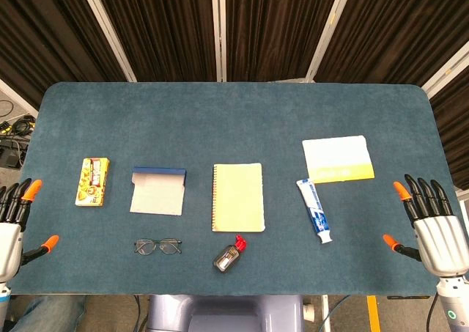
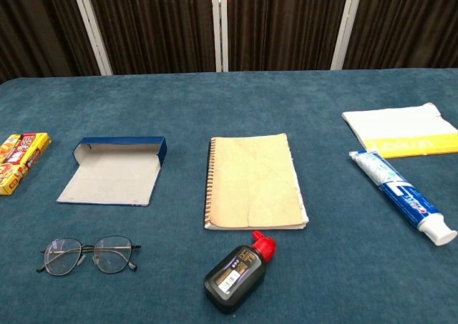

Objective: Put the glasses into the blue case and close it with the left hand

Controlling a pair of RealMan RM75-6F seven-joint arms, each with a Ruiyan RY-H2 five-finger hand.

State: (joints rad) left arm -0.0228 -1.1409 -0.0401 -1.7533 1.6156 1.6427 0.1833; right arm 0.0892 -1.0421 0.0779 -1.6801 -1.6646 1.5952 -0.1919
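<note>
A blue-carpeted surface (image 1: 234, 112) lies set with a row of small goods, dark curtains (image 1: 271, 24) hanging behind it. At the far left edge of the head view, the robot's left hand (image 1: 13, 218) hovers well above the surface, fingers spread wide and holding nothing, its orange-tipped fingers pointing up and its thumb out to the side. Beside it, toward the middle, a yellow snack box (image 1: 92, 181) lies flat. Next comes the blue case (image 1: 157, 190), lying open with its lid flap folded flat toward the near edge and its pale lining showing; the shallow blue tray sits at the far side. The glasses (image 1: 157, 246) rest on the surface just in front of the case, near its open flap but apart from it, lenses upright and temples folded out behind, as the chest view shows (image 2: 89, 255). In the middle lies a spiral-bound notebook (image 1: 237, 197) with a tan cover, and in front of it a black ink bottle (image 1: 229, 255) with a red cap lies on its side. Further right, a toothpaste tube (image 1: 314, 210) lies at a slant, cap toward the near edge, just in front of a folded white-and-yellow cloth (image 1: 338, 158). At the far right the right hand (image 1: 434, 226) hangs open too, fingers apart, empty.
</note>
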